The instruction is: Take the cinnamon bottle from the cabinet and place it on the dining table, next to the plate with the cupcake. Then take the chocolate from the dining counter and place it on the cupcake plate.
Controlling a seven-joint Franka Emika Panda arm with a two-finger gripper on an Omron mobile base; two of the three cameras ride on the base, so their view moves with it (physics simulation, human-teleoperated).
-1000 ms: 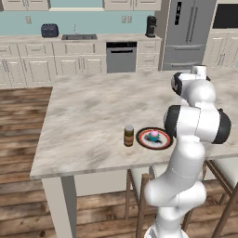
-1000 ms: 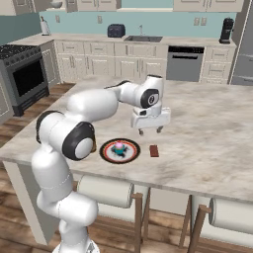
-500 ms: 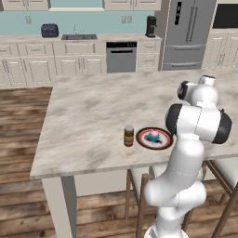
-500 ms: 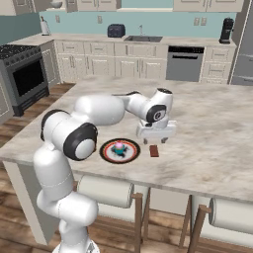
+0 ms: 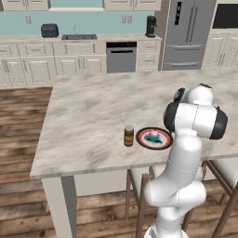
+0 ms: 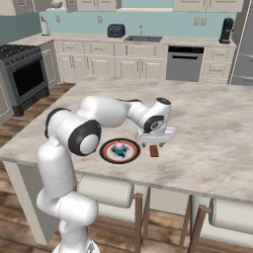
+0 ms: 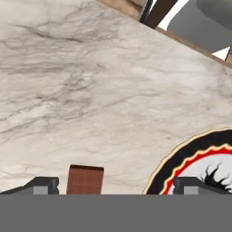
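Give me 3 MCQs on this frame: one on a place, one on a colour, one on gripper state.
1. Where does the cinnamon bottle stand?
A. inside a cabinet
B. on the dining table beside the plate
C. on the floor

2. What colour is the frosting of the cupcake?
A. pink
B. white
C. yellow

3. How is the gripper over the chocolate?
A. shut on it
B. open, low above it
C. open, carrying it high

Key: 1 B, the left base view shows the bottle upright just left of the plate. 2 A, pink top on a teal base. 3 B, the hand view shows the bar lying on the marble between spread fingertips.
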